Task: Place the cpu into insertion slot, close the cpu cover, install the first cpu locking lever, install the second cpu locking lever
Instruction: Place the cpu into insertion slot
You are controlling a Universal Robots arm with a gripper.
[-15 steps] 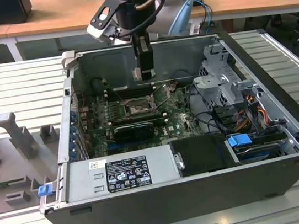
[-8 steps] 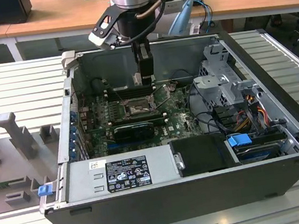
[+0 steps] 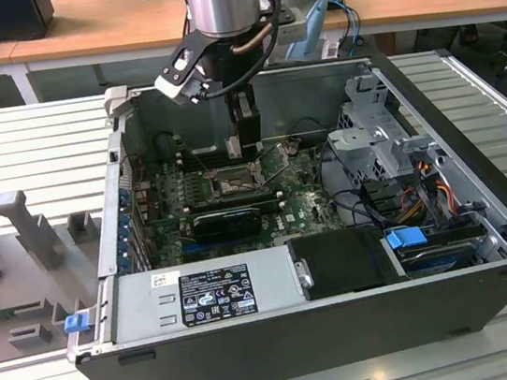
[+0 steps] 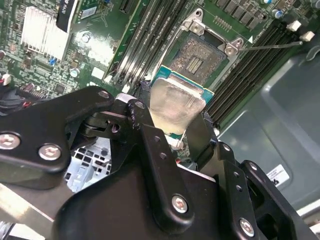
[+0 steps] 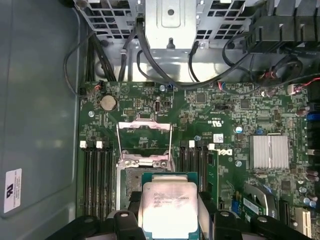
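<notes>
In both wrist views my gripper [image 5: 168, 217] [image 4: 172, 125] is shut on the cpu [image 5: 167, 205] [image 4: 175, 105], a pale silver square chip on a green edge. The chip hangs flat just above and to one side of the insertion slot [image 4: 200, 56] [image 5: 130, 181], whose contact field lies bare. The cpu cover [image 5: 145, 125], a thin grey frame, stands swung open on the drive cage side of the socket. A thin locking lever [image 4: 270, 46] sticks out from a socket corner. In the exterior view the gripper [image 3: 246, 139] reaches down into the case over the socket [image 3: 232, 183].
Black memory slots [image 5: 97, 170] flank the socket on both sides. A finned silver heatsink [image 5: 269, 151] sits on the board. The drive cage [image 3: 369, 136] with cables [image 5: 150, 65], the power supply [image 3: 206, 291] and the case walls [image 3: 465, 151] hem in the motherboard.
</notes>
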